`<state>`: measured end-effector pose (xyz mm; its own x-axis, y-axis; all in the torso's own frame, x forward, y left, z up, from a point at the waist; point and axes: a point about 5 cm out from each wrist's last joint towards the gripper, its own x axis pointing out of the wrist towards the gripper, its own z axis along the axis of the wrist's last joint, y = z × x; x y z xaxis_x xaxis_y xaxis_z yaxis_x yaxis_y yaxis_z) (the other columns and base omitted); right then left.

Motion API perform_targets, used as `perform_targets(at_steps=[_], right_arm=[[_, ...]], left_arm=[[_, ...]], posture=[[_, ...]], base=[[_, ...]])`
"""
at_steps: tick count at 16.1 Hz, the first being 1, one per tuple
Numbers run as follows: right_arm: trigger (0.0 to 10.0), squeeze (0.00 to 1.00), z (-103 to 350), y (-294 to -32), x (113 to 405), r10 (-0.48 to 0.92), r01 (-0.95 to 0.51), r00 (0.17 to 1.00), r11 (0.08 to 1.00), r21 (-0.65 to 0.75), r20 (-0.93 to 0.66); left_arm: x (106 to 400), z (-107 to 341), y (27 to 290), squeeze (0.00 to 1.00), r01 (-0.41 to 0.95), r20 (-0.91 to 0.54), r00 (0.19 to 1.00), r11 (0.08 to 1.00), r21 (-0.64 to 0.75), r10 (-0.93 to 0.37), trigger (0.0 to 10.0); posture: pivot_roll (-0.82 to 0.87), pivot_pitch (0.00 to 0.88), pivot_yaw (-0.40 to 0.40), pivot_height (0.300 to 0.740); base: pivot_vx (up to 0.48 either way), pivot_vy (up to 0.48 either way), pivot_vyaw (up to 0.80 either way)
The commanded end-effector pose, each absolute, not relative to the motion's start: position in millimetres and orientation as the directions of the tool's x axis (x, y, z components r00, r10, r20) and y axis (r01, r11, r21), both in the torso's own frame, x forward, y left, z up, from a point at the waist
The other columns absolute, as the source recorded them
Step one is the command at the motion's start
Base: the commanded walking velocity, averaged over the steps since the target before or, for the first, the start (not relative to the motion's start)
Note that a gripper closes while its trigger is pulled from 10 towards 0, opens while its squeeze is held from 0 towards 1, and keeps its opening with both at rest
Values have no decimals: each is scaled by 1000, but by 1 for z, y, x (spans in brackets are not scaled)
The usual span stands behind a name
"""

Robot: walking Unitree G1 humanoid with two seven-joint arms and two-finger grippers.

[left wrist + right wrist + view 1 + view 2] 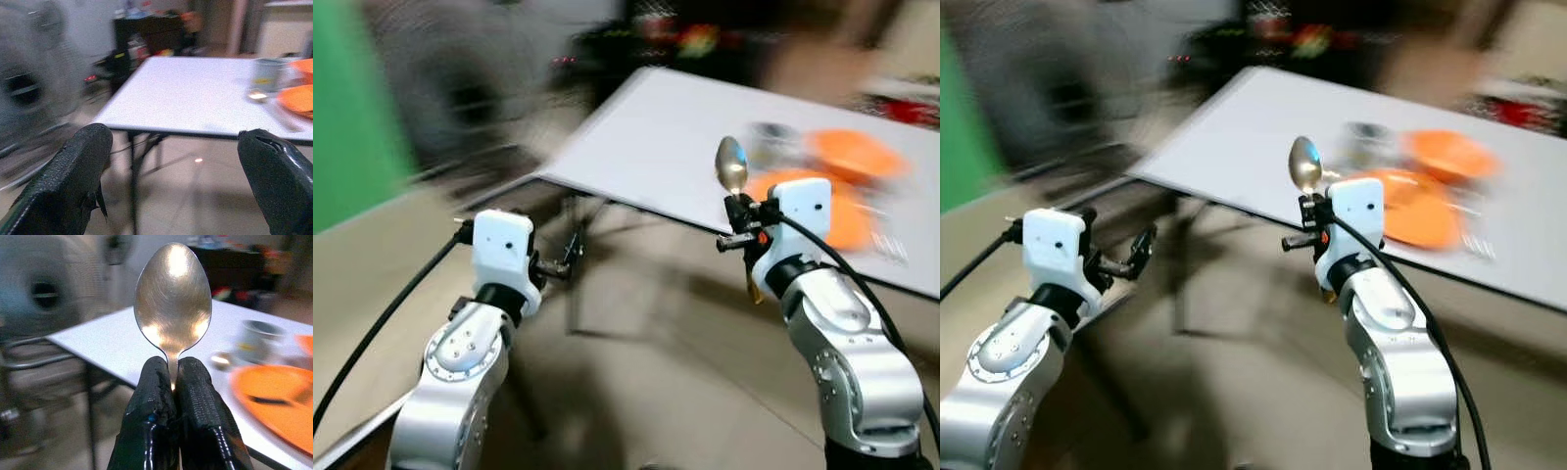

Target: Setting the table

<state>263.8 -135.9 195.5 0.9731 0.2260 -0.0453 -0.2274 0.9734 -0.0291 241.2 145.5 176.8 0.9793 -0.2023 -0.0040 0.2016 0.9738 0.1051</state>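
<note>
Carrying stage: right gripper jaws clamped on upright spoon, left gripper jaws wide, empty; next, reach white tabletop beside orange plate.

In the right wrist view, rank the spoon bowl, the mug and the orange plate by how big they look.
1. Spoon bowl, held upright by the shut right gripper; it looks largest because it sits right at the camera.
2. Orange plate, cut off by the frame edge, so its rank against the spoon is unsure.
3. Mug, smallest.
</note>
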Motion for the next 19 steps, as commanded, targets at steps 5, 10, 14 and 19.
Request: perform_targets(at_steps=[5,10,14,19], right_arm=[[10000,0,196,-136,261,208,-209,978,978,-22,-32],[10000,0,195,-138,262,196,-197,980,980,-29,-42],[10000,0,194,-138,264,191,-195,979,979,-56,-66],[10000,0,194,-138,272,186,-191,981,972,-135,-55]], left_arm=[[242,179,147,0,214,-5,977,969,122,-215,10000],[242,179,147,0,210,-14,978,974,86,-210,10000],[241,175,151,0,182,-35,983,981,68,-180,10000],[243,180,154,0,178,-2,984,983,47,-178,10000]], posture=[[-136,0,-21,740],[-135,4,-19,740],[-133,3,-11,740],[-104,0,-18,740]], base=[[0,-281,-800],[0,192,-700],[0,0,0],[0,0,0]])
